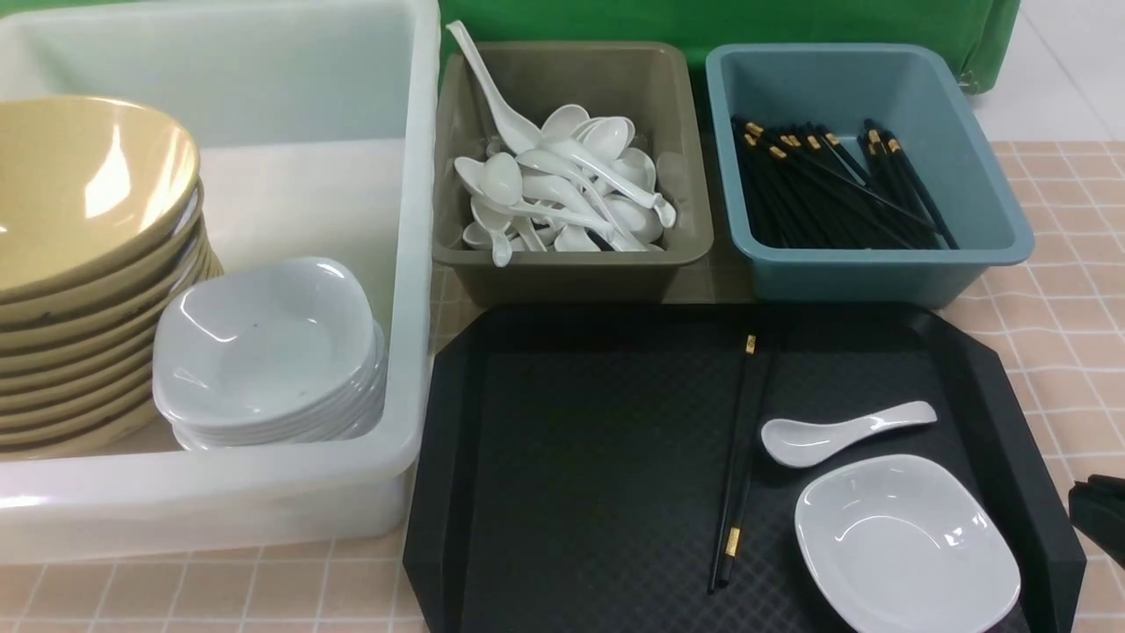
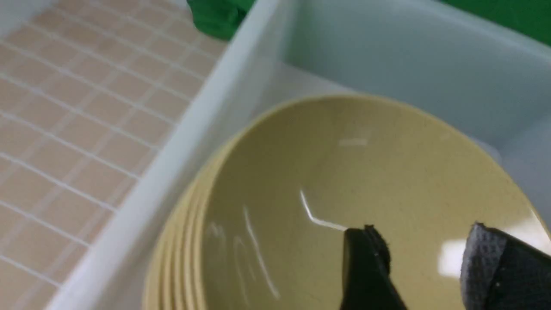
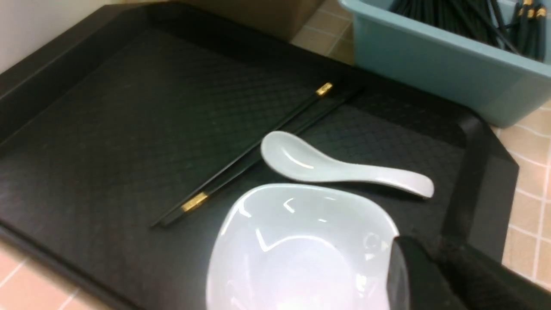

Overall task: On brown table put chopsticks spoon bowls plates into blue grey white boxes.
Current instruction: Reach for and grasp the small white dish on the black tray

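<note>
The right gripper (image 1: 1099,514) sits just off the right rim of the black tray (image 1: 571,457) — only its dark tip shows, and its jaws are nearly closed. Just to its left, in the tray's near right corner, lies a small white plate (image 1: 905,545). Beyond the plate rests the spoon (image 1: 844,431), handle pointing right. The chopsticks (image 1: 743,457) lie further left, lengthwise away from the robot. The left gripper (image 2: 426,267) hovers spread and empty over yellow bowls (image 2: 344,193) in the white tub (image 1: 420,264) — well apart.
</note>
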